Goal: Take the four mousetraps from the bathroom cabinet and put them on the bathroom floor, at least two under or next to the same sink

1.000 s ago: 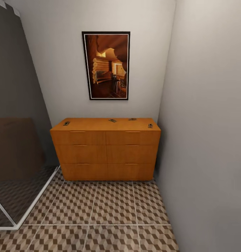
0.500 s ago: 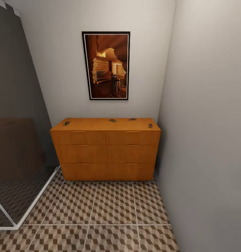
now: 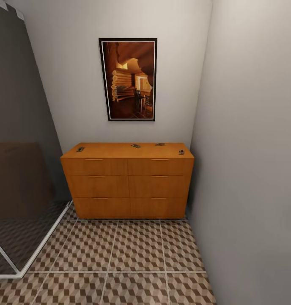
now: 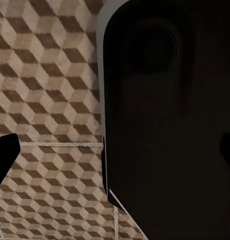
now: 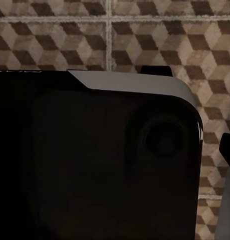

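Several mousetraps lie on top of the orange-wood cabinet [image 3: 127,186] against the far wall: one at its left end [image 3: 80,149], two near the middle back [image 3: 135,146] [image 3: 160,144], and one at its right end [image 3: 181,151]. All drawers are shut. The cube-patterned bathroom floor [image 3: 120,254] stretches between me and the cabinet. My left gripper [image 4: 115,152] stands open over the tiles, its dark fingertips [image 4: 4,155] far apart and holding nothing. My right gripper [image 5: 115,152] is open too, with one fingertip [image 5: 228,150] at the picture's edge. The sink is out of view.
A grey wall [image 3: 247,169] runs close along the cabinet's right side. A dark glass partition [image 3: 18,169] with a white floor rail [image 3: 39,245] closes off the left. A framed picture [image 3: 127,79] hangs above the cabinet. My dark body [image 4: 165,125] blocks much of both wrist views.
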Robot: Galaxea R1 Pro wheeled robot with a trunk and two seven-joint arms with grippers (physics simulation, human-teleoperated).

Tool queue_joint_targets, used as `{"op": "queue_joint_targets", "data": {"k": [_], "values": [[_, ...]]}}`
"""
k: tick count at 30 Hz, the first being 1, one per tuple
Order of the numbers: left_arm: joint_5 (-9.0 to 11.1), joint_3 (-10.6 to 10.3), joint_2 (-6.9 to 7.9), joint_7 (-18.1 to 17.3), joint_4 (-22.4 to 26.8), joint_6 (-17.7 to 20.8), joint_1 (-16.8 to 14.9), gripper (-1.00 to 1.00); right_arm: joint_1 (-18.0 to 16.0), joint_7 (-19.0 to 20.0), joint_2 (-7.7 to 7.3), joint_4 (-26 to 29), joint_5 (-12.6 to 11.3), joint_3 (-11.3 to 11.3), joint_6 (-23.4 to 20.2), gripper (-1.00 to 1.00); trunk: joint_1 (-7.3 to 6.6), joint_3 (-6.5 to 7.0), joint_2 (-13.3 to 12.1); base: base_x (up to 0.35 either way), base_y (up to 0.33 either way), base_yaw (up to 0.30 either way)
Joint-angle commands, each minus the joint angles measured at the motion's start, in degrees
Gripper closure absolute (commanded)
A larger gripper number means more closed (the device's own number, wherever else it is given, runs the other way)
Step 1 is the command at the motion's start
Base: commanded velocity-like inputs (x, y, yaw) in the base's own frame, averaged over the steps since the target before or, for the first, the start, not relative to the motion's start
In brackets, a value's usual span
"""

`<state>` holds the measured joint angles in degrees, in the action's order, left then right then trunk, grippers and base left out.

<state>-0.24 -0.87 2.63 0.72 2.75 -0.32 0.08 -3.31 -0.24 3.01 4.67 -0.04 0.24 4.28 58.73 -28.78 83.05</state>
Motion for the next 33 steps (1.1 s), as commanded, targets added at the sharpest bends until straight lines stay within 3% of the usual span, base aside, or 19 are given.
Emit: {"op": "queue_joint_targets", "data": {"k": [1, 10, 22, 33], "values": [[0.0, -0.1, 0.0, 0.1, 0.1, 0.0, 0.0, -1.0, 0.0, 0.0, 0.0, 0.0, 0.0, 0.0, 0.2, -1.0, 0.0, -0.05, 0.0, 0.0, 0.0, 0.0], [0.1, -0.1, -0.55, 0.0, -0.2, 0.1, 0.0, -1.0, 0.0, 0.0, 0.04, -0.1, 0.1, 0.1, 0.2, -1.0, 0.0, -0.05, 0.0, 0.0, 0.0, 0.0], [0.0, -0.1, -0.11, 0.2, -1.4, 0.1, 0.0, -1.0, 0.0, 0.0, 0.06, -0.1, 0.0, 0.1, 0.2, -1.0, 0.0, -0.05, 0.0, 0.0, 0.0, 0.0], [0.1, -0.1, -0.88, -0.2, -1.8, 0.0, 0.0, -1.0, 0.0, 0.0, 0.06, -0.1, 0.0, 0.1, 0.2, -1.0, 0.0, -0.05, 0.0, 0.001, 0.0, 0.0]]}}
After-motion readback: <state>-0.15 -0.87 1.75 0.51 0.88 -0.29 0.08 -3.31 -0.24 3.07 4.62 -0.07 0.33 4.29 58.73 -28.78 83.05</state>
